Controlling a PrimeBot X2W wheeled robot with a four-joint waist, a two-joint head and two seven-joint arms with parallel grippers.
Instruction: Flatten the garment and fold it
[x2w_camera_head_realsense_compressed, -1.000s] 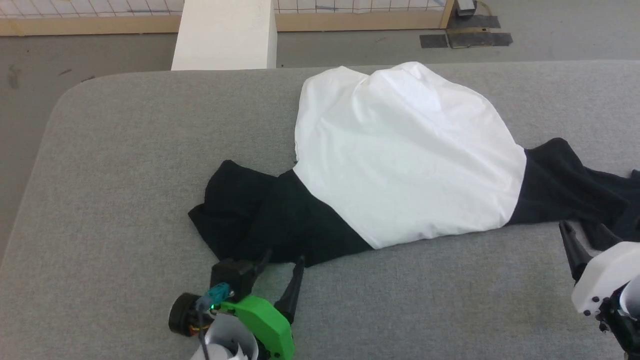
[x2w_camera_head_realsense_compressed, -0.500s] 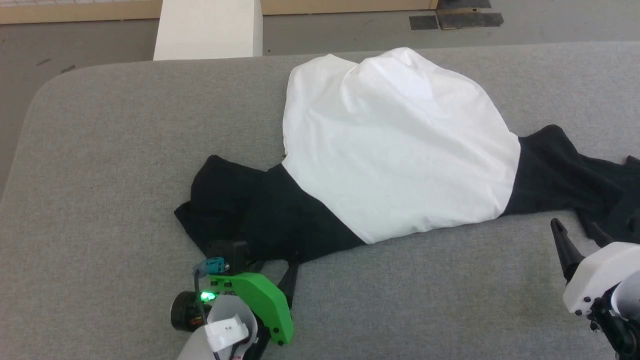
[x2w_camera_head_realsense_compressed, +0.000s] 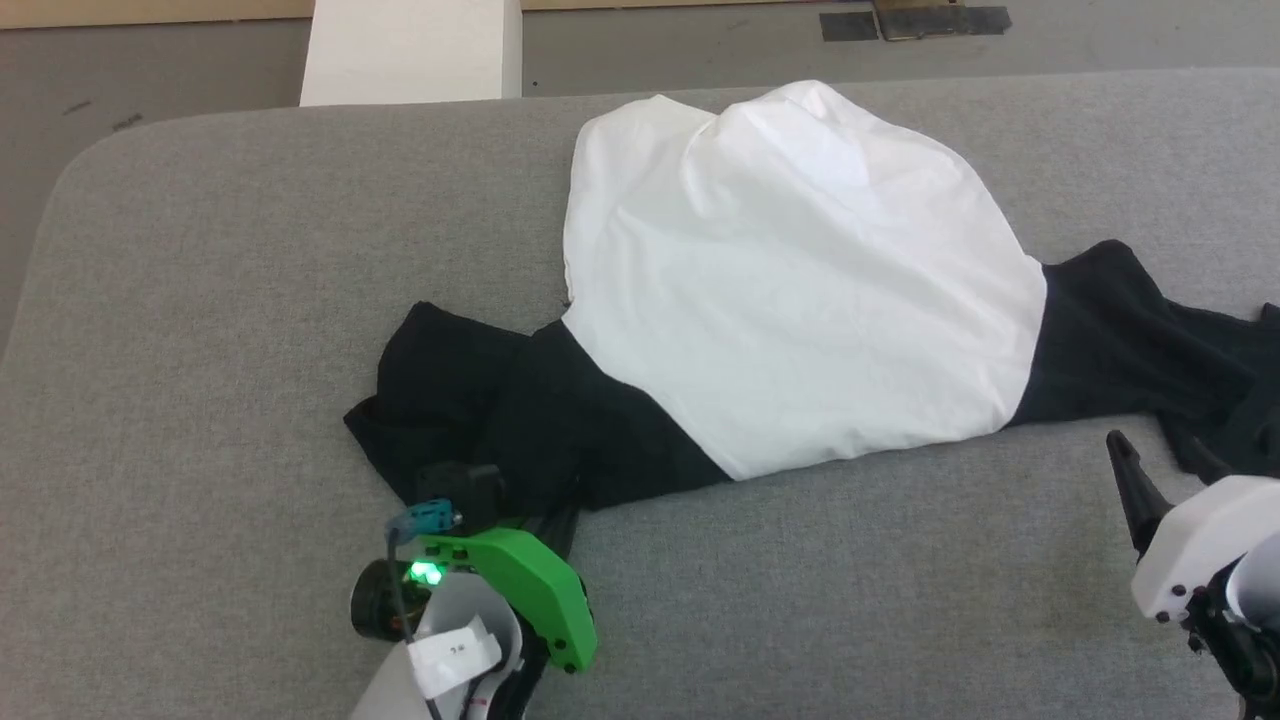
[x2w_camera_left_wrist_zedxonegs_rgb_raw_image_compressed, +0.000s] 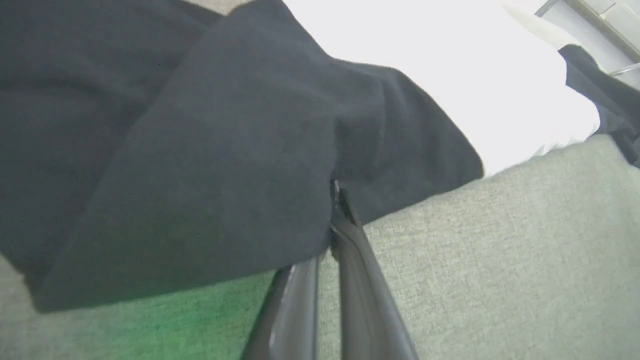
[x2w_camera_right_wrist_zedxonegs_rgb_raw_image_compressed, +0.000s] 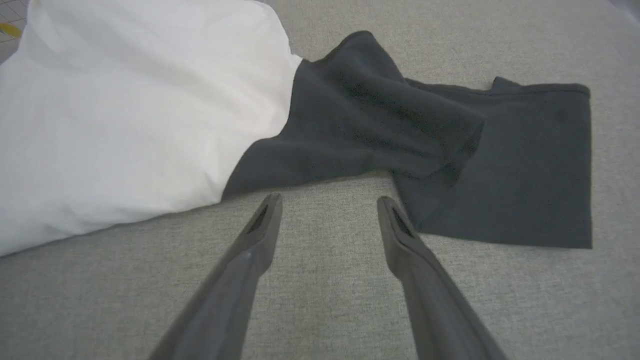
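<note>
The garment (x2w_camera_head_realsense_compressed: 800, 270) lies spread across the grey padded table (x2w_camera_head_realsense_compressed: 200, 300), its white body in the middle and a black sleeve at each side. The left sleeve (x2w_camera_head_realsense_compressed: 480, 410) is bunched in folds. My left gripper (x2w_camera_head_realsense_compressed: 555, 515) is at that sleeve's near edge and shut on it; in the left wrist view its fingers (x2w_camera_left_wrist_zedxonegs_rgb_raw_image_compressed: 345, 240) are pressed together with the black hem (x2w_camera_left_wrist_zedxonegs_rgb_raw_image_compressed: 200, 150) pinched at their tips. My right gripper (x2w_camera_head_realsense_compressed: 1160, 455) stands open just short of the right sleeve (x2w_camera_right_wrist_zedxonegs_rgb_raw_image_compressed: 450, 145), with bare table between its fingers (x2w_camera_right_wrist_zedxonegs_rgb_raw_image_compressed: 250, 255).
The table's rounded far-left corner (x2w_camera_head_realsense_compressed: 90, 160) drops to a grey floor (x2w_camera_head_realsense_compressed: 150, 70). A white post (x2w_camera_head_realsense_compressed: 410, 50) stands behind the table's far edge. Dark mats (x2w_camera_head_realsense_compressed: 915, 20) lie on the floor further back.
My left gripper moved forward onto the left sleeve's near edge and shut on it. The head camera tilted down slightly. The right gripper stayed open in place.
</note>
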